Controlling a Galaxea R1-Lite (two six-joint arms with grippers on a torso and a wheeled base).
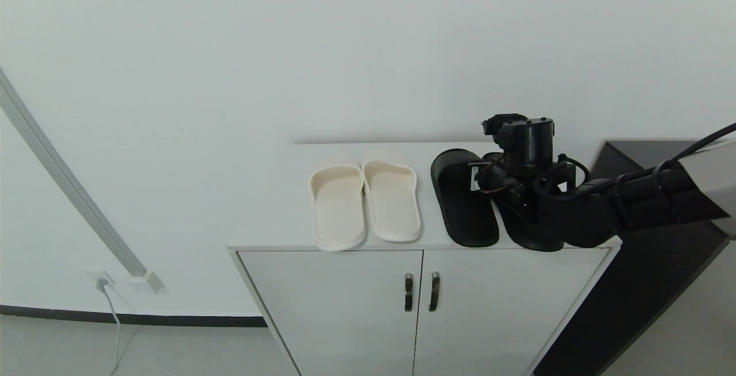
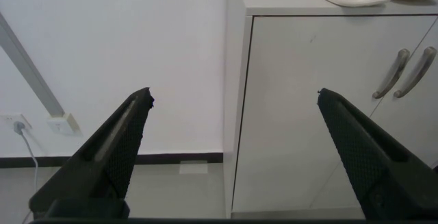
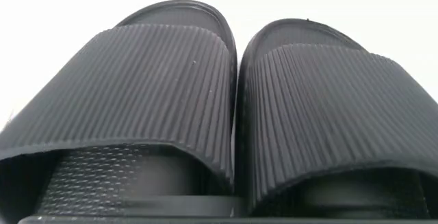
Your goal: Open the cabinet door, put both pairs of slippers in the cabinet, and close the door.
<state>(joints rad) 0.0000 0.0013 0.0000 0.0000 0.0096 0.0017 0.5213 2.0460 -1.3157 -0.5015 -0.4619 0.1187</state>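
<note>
Head view: both doors of the white cabinet (image 1: 339, 313) are shut, while the black slippers (image 1: 463, 206) and the cream slippers (image 1: 338, 206) lie side by side on the cabinet's top. The right gripper (image 1: 500, 183) sits over the black pair; we cannot tell its grip. We judge that a door must open first. The left gripper (image 2: 234, 95), released wide, faces the cabinet's left edge and the wall beside it. A dark unit (image 1: 644, 284) beside the cabinet may hinder that door's swing.
</note>
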